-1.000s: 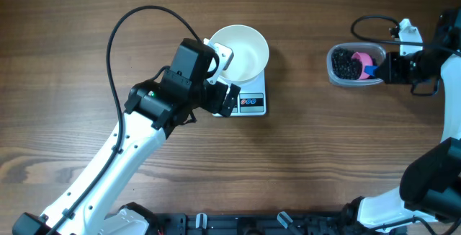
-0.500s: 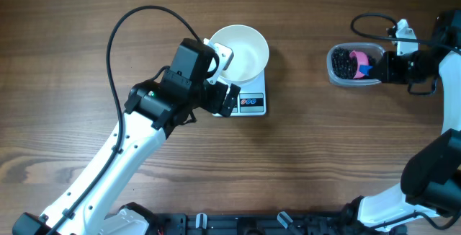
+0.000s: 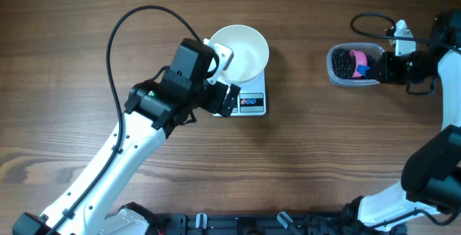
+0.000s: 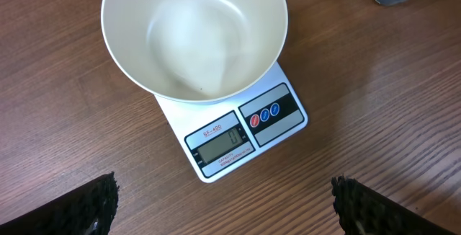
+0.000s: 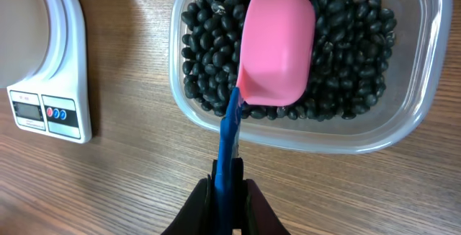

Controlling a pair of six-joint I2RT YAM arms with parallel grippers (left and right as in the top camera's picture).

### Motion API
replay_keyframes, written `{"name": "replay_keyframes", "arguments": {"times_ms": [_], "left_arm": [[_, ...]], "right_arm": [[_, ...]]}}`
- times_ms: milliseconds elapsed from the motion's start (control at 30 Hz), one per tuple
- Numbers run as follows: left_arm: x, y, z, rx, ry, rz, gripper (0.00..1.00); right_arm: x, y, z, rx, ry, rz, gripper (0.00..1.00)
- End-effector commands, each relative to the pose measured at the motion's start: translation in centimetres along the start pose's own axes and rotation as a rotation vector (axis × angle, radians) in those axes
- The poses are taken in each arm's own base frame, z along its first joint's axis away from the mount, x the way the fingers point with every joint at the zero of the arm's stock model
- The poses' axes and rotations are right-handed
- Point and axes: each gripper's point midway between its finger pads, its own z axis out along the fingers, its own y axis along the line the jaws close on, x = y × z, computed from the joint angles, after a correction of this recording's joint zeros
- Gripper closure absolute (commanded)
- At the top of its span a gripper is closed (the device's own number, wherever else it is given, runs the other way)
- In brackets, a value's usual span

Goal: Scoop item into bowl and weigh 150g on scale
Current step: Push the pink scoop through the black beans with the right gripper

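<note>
The white bowl (image 3: 241,51) stands empty on the white scale (image 3: 251,103), whose display (image 4: 222,143) reads zero. My left gripper (image 3: 226,78) hovers at the scale's left front, open; its dark fingertips (image 4: 97,205) frame bare table in the left wrist view. The black beans (image 5: 346,69) fill a clear plastic tub (image 5: 426,83) at the far right. My right gripper (image 5: 229,190) is shut on the blue handle (image 5: 230,130) of a pink scoop (image 5: 277,47). The scoop's cup lies over the beans inside the tub (image 3: 333,76).
Brown wooden table all around. A black cable (image 3: 144,19) loops behind the left arm, and another cable (image 3: 371,22) runs behind the tub. The scale's edge (image 5: 54,83) shows at the left of the right wrist view, a hand's width from the tub.
The right gripper and pink scoop have shifted slightly left and toward the table's far edge, further over the beans. The left arm, bowl and scale have not moved.
</note>
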Motion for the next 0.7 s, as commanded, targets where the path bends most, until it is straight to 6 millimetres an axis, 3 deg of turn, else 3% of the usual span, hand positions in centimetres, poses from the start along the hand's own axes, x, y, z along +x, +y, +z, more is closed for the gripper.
{"name": "replay_keyframes", "arguments": {"times_ms": [0,167,367,667], "left_arm": [[0.4,-0.4,0.4,0.017,0.016,0.025,0.00],[0.4,-0.4,0.4,0.017,0.016,0.025,0.00],[0.4,-0.4,0.4,0.017,0.016,0.025,0.00],[0.4,-0.4,0.4,0.017,0.016,0.025,0.00]], "right_arm": [[-0.8,0.2,1.0,-0.049,-0.024,0.023,0.96],[-0.1,1.0,0.9,-0.091,0.000,0.040,0.96],[-1.3,0.4,0.7,-0.090,-0.057,0.063,0.96],[0.2,0.7,0.2,-0.142,-0.019,0.117,0.96]]}}
